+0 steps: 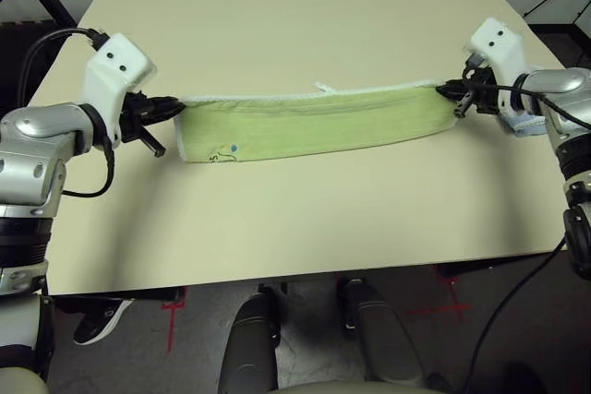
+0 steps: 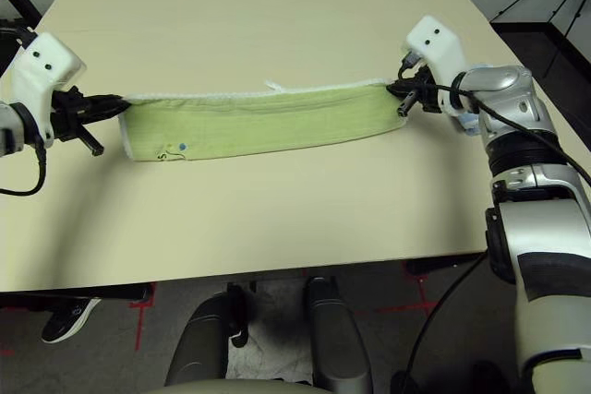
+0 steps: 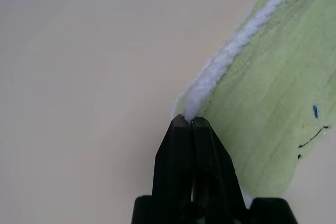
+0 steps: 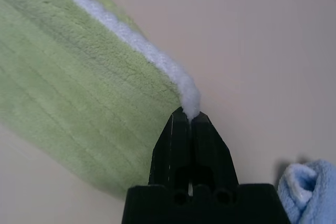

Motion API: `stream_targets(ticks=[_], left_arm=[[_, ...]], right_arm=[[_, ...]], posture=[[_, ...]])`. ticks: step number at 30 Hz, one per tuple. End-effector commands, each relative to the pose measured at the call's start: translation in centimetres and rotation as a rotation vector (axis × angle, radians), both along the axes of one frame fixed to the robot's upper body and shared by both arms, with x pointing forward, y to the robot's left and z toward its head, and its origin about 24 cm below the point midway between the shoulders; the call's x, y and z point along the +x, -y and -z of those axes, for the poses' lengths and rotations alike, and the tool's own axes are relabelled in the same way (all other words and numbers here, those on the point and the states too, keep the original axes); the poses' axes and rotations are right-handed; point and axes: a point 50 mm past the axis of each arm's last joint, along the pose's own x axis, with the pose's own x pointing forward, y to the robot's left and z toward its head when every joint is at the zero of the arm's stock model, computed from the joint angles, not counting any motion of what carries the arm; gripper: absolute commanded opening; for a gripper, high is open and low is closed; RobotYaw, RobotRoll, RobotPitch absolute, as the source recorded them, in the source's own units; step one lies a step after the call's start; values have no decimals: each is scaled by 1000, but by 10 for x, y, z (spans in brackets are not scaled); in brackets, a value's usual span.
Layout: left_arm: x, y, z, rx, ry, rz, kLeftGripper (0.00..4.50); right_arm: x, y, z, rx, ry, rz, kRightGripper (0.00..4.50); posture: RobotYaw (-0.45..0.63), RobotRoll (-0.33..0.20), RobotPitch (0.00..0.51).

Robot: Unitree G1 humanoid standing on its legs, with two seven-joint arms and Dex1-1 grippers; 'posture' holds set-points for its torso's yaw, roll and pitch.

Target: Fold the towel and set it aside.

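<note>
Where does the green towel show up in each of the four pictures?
Left eye: towel stretched across the table's middle.
Right eye: same band, middle.
Left wrist: right side, corner pinched.
Right wrist: left side, corner pinched.
Shared landmark: its white edging.

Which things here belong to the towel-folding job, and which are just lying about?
Part of the job:
- towel
- left gripper, jaws shut on one towel corner
- right gripper, jaws shut on the other corner

Lying about:
- light blue cloth
- shoe under the table
</note>
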Motion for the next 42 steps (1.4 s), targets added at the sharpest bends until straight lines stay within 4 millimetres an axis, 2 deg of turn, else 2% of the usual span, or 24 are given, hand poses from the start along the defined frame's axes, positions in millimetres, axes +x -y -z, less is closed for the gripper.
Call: stream_targets(ticks=[1,6,13,14,17,25,27,29,32,37,42], left_arm=[[3,1,7,14,-28,3,38],[7,4,16,8,-42,6,38],[12,4,22,27,-43,-17,38],[13,3,23,28,-32,-34,0],[13,1,21,14,-4,-55,707],[2,-5,4,-118,114,-141,3793],[-3,-1,-4,-209,152,-146,4478],[-11,9,-10,-345,154,-120,4478],[-19,21,-12,-452,117,-94,4478],[-29,33,6,-488,-5,-64,4478],[-30,42,20,-462,-33,-64,4478]], right_arm=[[2,-1,11,-22,-26,19,0],[7,-6,20,-34,-20,49,0],[14,-18,23,-37,33,89,0],[15,-19,23,-32,39,92,576],[16,-21,22,-26,58,86,1504],[13,-19,9,52,144,62,4500],[10,-20,5,86,167,35,4500],[5,-24,2,139,168,-15,4500],[-2,-32,1,203,151,-72,4500],[-16,-49,8,301,57,-135,4500],[-20,-52,25,353,-40,-49,4500]], posture=[[-150,0,230],[-146,0,235],[-132,0,243],[-132,0,243],[-129,0,243],[-131,0,241],[-131,0,241],[-127,0,237],[-124,0,233],[-126,0,226],[-127,0,224]])
